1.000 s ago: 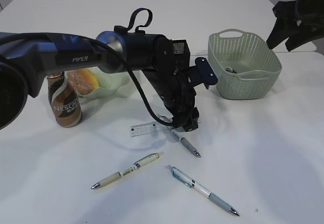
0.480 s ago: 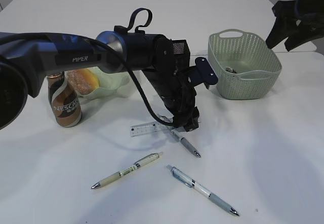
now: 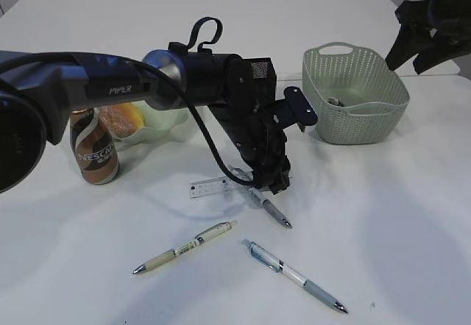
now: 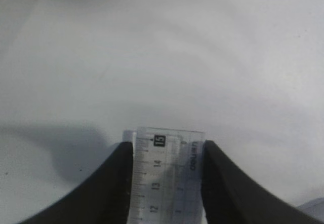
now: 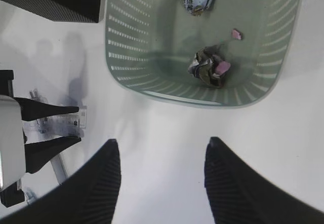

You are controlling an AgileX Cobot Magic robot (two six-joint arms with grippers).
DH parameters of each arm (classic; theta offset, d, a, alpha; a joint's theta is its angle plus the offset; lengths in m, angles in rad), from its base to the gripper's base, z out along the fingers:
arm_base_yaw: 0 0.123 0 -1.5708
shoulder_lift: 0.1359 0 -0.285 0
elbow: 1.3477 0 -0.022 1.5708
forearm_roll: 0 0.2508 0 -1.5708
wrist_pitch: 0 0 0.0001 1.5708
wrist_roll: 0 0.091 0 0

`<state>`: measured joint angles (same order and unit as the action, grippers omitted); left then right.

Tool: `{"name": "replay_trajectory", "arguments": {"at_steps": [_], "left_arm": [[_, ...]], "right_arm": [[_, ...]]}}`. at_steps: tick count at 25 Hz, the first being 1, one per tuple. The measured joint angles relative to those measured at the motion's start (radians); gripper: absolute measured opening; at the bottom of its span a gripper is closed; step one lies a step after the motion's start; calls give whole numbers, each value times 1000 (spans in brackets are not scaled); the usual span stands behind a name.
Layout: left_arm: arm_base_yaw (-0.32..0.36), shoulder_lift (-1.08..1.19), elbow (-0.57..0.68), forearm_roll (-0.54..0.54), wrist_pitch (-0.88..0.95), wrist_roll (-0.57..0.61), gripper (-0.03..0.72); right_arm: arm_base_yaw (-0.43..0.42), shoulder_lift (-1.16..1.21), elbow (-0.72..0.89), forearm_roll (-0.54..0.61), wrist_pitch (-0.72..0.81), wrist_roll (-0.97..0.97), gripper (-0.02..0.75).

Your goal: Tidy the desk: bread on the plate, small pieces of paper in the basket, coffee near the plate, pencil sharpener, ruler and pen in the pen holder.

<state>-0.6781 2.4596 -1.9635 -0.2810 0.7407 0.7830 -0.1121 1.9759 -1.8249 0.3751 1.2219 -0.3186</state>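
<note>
From the exterior view, your left arm reaches in from the left edge, bends down at the wrist and sets its left pincer [image 3: 268,183] low on the tabletop [image 3: 383,215], right at the right end of the ruler [image 3: 208,187]. A grey pen [image 3: 270,209] lies just beside the pincer on its near side; a cream pen [image 3: 184,248] and a blue pen [image 3: 294,275] lie farther toward you. Behind the arm's forearm you see the coffee [image 3: 94,151] upright, with the bread [image 3: 121,118] on the plate [image 3: 163,119] just beside it. The pen holder [image 3: 261,68] shows only as a black mesh corner behind the arm. The basket [image 3: 355,93] stands well to the pincer's right. Your right arm hangs raised at the upper right corner, its right pincer [image 3: 421,43] well apart from everything on the tabletop.

In the left wrist view, the two dark fingers [image 4: 114,183] stand on either side of the ruler's end, each edge touching a finger, so the pincer pinches the ruler.

In the right wrist view, the right pincer's fingers [image 5: 104,183] are spread with nothing between them, hovering over bare tabletop. Ahead of them the basket holds crumpled paper scraps [image 5: 208,67].
</note>
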Motion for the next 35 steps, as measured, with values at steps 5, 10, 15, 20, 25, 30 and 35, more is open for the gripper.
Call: {"name": "replay_trajectory", "arguments": {"at_steps": [5, 10, 15, 20, 25, 30, 35], "left_arm": [[0, -1, 0, 0, 2, 0, 253], [0, 3, -35, -3, 43, 0, 241], [0, 3, -151, -34, 78, 0, 241], [0, 3, -261, -142, 107, 0, 241], [0, 3, -338, -320, 107, 0, 241], [3, -11, -366, -421, 90, 0, 241], [7, -29, -369, -475, 56, 0, 241]], "right_arm": [[0, 0, 0, 0, 0, 0, 426], [0, 0, 0, 1, 0, 0, 426], [0, 0, 0, 2, 0, 0, 426], [0, 0, 0, 3, 0, 0, 426], [0, 0, 0, 5, 0, 0, 426], [0, 0, 0, 7, 0, -2, 425], [0, 0, 0, 8, 0, -2, 426]]}}
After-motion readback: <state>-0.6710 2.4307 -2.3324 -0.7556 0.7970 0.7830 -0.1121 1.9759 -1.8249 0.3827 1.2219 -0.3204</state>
